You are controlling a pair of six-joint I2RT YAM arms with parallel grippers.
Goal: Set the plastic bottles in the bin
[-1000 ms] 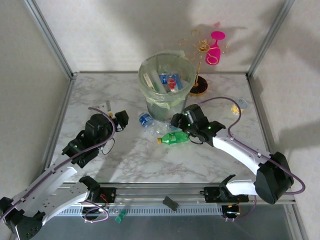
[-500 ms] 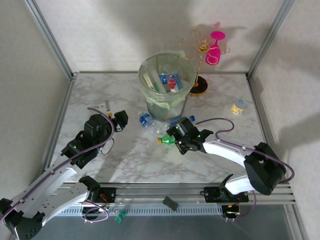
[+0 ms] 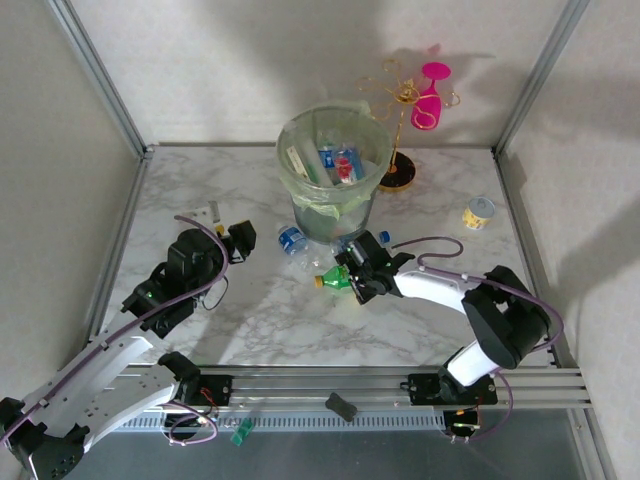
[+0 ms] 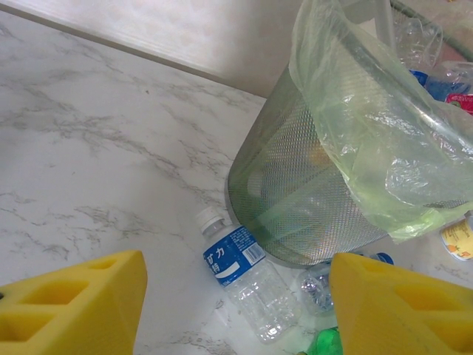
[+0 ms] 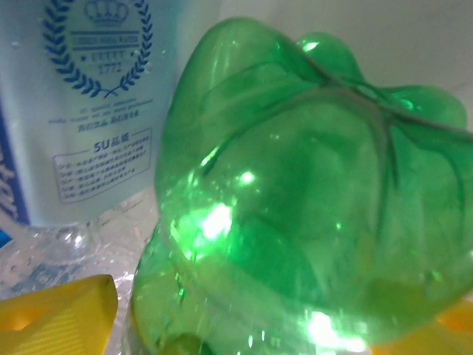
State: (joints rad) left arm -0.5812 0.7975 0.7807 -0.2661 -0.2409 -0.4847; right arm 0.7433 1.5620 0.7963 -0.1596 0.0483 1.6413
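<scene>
- The left gripper (image 3: 236, 240) is hovering over the marble table (image 3: 270, 320), left of the bin (image 3: 320, 215). Its yellow fingertips (image 4: 74, 303) are standing wide apart with nothing between them.
- The right gripper (image 3: 357, 272) is reaching low just in front of the bin, its yellow pads (image 5: 59, 318) sitting on either side of a green bottle (image 5: 295, 207). I cannot tell whether they are pressing on it.
- The green bottle is lying on its side on the table, with its yellow cap (image 3: 318, 282) pointing left.
- A clear bottle with a blue label (image 4: 236, 255) is lying against the foot of the bin.
- Several bottles (image 3: 335, 160) are resting inside the bin's green liner.
</scene>
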